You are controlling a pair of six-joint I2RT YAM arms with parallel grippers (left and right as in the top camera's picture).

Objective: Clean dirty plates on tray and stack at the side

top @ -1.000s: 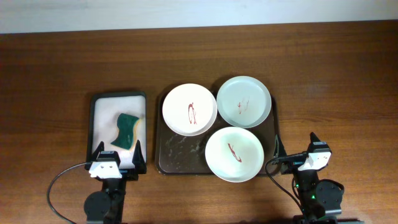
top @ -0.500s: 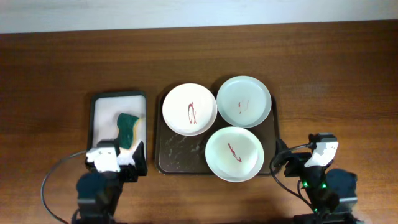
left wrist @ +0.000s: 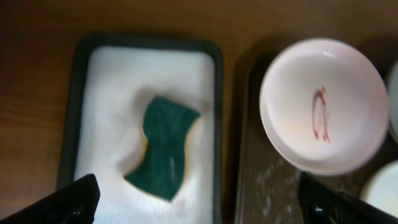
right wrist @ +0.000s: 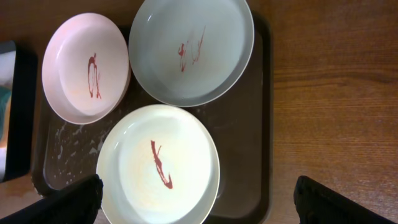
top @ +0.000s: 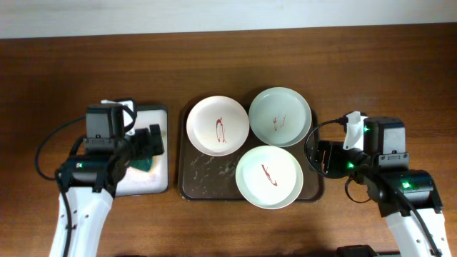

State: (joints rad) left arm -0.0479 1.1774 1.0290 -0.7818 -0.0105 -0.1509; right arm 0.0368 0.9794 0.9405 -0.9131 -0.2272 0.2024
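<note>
Three white plates with red smears lie on the dark brown tray (top: 196, 175): one at the back left (top: 218, 126), a greenish one at the back right (top: 280, 116), and one at the front (top: 269, 176). My left gripper (top: 146, 145) hovers open and empty over the small white tray, above the sponge; in the left wrist view (left wrist: 199, 208) its jaws stand wide apart. My right gripper (top: 323, 157) hovers open and empty over the brown tray's right edge. The right wrist view shows all three plates (right wrist: 84, 65) (right wrist: 189, 50) (right wrist: 158, 165) and my open right gripper (right wrist: 202, 205).
A green sponge (left wrist: 165, 146) lies on a small black-rimmed white tray (left wrist: 112, 81) left of the brown tray (left wrist: 261, 180). The back-left plate (left wrist: 323, 106) shows at the right of the left wrist view. Bare wooden table surrounds both trays.
Both arms have risen from the table's front edge and swung forward. The left gripper now hangs over the sponge tray, the right over the brown tray's right edge. The plates have not moved.
</note>
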